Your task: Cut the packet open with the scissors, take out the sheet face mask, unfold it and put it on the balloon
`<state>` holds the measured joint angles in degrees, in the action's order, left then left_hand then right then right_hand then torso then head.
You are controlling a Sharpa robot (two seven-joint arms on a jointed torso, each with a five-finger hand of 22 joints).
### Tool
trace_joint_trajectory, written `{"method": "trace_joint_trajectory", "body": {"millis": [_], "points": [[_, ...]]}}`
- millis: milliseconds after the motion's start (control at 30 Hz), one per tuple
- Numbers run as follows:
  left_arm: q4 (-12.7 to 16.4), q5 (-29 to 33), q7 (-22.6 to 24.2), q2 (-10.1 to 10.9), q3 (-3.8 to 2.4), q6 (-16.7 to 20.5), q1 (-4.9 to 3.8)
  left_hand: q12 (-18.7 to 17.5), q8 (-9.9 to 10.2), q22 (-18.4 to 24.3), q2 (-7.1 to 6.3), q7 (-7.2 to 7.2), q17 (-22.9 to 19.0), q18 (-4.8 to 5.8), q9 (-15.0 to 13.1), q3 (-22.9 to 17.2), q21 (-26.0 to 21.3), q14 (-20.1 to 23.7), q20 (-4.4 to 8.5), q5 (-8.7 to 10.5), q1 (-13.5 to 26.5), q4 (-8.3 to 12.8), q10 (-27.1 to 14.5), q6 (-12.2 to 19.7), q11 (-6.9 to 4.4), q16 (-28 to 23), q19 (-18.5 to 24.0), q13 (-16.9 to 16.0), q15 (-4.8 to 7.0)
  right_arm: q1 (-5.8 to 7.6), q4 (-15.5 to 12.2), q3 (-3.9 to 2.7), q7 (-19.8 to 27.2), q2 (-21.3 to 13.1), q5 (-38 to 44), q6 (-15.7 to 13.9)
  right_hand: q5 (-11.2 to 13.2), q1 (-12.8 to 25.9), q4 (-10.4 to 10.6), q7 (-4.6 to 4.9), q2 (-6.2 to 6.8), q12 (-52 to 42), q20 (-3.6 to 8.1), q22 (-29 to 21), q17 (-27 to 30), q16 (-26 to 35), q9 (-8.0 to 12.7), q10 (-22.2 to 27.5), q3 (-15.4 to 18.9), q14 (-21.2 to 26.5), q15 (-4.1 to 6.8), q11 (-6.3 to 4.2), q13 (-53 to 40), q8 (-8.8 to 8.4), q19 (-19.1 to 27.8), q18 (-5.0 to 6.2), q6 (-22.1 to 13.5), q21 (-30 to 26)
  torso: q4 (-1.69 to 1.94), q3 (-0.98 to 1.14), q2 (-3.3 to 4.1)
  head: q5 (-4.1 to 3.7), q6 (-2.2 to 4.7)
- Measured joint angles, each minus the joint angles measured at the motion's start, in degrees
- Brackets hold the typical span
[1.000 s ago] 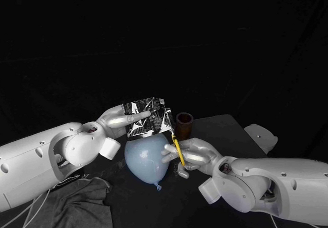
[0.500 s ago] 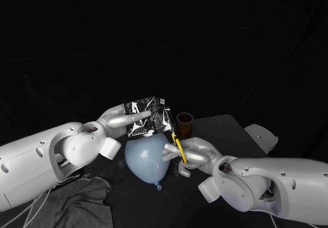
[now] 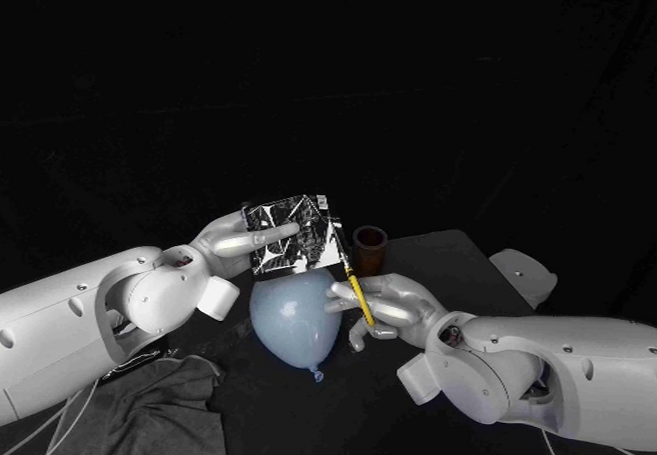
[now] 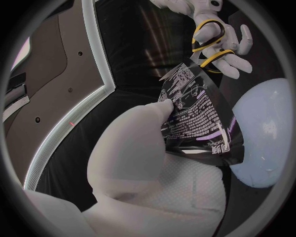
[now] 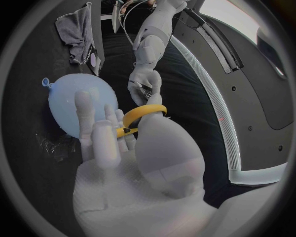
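First step seemingly in hand, the cut, above worktop point(image 3: 432, 253) middle and balloon point(image 3: 294, 318) lying there. Pinching packet point(image 3: 297, 236) upright with left hand point(image 3: 246, 242); gripping scissors point(image 3: 358, 294) by yellow loops with right hand point(image 3: 394, 310), blades up along packet's right edge. Next: open blades, line up across packet's edge, stay off balloon. Ample room toward far edge.

The head view looks down at a slant across the worktop point(image 3: 444, 254) from above, standing close to the work. Each wrist view sits close behind its own hand — the left hand point(image 4: 142, 163) facing the right hand point(image 4: 219, 39), and the reverse — and all three share the balloon point(image 3: 294, 321).
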<state>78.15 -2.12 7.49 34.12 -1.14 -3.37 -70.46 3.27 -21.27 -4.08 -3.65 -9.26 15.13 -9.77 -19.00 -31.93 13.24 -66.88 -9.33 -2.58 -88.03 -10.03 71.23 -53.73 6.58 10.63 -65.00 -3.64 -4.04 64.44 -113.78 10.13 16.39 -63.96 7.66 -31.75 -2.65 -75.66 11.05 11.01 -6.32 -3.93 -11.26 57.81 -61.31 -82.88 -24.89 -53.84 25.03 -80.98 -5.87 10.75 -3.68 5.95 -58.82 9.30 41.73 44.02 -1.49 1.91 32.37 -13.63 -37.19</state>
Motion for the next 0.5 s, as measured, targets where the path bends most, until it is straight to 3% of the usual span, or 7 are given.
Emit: {"method": "trace_joint_trajectory", "body": {"millis": [500], "points": [[0.03, 0.08, 0.27, -0.32, 0.00, 0.24, 0.00, 0.00, 0.07, 0.08, -0.38, 0.02, 0.07, -0.06, -0.01, -0.80, 0.00, 0.00, 0.00, -0.04, 0.37, 0.80, -0.29, 0.02, -0.12, -0.51, 0.00, 0.00, 0.00, -0.02, -0.23, -0.05, 0.49, 0.88, -0.19, -0.68, 0.00, 0.05, 0.00, -0.01, 0.06, 0.00, -0.16, 0.16, -1.42, -0.16, -0.09, 0.32, 0.00, 0.05, -0.05, 0.32, -0.07, 0.00, 0.09, -0.01, -0.13, 0.42, 0.02, -0.02, 0.01, -0.23, 0.48]]}}
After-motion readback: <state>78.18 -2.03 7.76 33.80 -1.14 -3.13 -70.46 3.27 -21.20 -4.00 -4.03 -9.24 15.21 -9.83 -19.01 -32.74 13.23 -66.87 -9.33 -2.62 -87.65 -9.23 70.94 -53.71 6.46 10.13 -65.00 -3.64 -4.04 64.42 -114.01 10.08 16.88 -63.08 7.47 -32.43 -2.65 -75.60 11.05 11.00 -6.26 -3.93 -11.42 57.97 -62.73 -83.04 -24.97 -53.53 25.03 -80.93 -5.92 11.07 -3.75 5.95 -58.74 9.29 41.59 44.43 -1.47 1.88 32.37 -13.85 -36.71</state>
